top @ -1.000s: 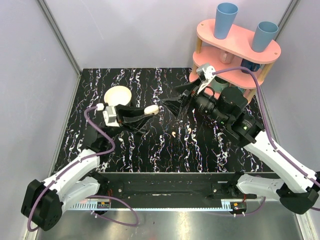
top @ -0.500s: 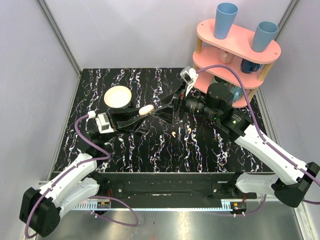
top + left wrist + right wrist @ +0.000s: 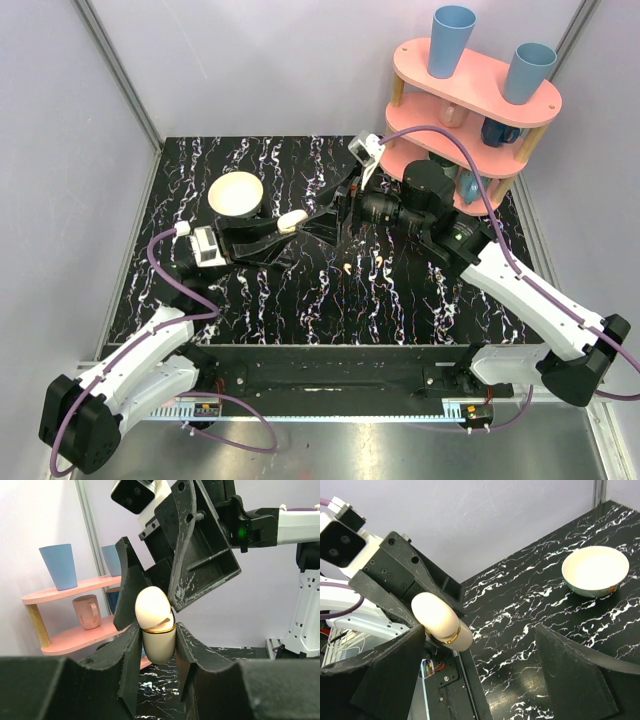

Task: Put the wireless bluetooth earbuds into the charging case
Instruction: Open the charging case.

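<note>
The charging case (image 3: 292, 220) is a cream capsule with a gold seam, and its lid looks open. My left gripper (image 3: 285, 228) is shut on its lower half and holds it above the table; the left wrist view shows the case (image 3: 156, 625) upright between the fingers (image 3: 127, 650). My right gripper (image 3: 335, 213) is open and faces the case from the right. In the right wrist view the case (image 3: 441, 620) sits close to my right gripper's left finger (image 3: 395, 670). Two earbuds (image 3: 345, 268) (image 3: 384, 262) lie on the black marbled table below the grippers.
A round cream bowl (image 3: 235, 193) stands at the back left, also seen in the right wrist view (image 3: 595, 570). A pink three-level shelf (image 3: 470, 90) with blue cups and mugs stands at the back right. Grey walls close in the table.
My right gripper has moved left toward the case and stayed open. My left arm has drawn back a little to the left with the case still held.
</note>
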Motion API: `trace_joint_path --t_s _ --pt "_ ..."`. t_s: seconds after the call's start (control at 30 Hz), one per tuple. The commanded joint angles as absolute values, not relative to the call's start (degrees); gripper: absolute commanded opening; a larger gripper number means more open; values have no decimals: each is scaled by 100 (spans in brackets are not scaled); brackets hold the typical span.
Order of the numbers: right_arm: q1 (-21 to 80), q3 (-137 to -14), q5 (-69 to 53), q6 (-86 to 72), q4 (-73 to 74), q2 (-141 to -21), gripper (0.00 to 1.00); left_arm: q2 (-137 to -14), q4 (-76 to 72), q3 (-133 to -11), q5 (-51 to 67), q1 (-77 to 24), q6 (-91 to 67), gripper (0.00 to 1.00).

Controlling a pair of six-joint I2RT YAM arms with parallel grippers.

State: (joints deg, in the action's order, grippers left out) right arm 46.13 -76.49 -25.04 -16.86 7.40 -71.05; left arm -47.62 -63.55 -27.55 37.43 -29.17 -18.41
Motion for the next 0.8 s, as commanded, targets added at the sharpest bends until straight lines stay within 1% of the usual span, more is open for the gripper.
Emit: trace_joint_path --t_s 0.0,0.27,0.53,0.77 --pt "4649 -8015 -2338 -1468 580 -7189 96 -4641 -6838 -2865 4183 -2935 -1968 0" --pt "4649 -8130 -2461 -1398 580 -7312 97 -4544 -6724 -2760 4175 -2927 -1960 0" --pt "4649 -8253 -2329 -1397 650 -7392 97 -4553 -6803 -2646 4105 -2927 -2057 0" --pt "4649 -8358 -2583 -1415 615 -7366 97 -4579 -6785 -2549 3885 -2927 -2118 0"
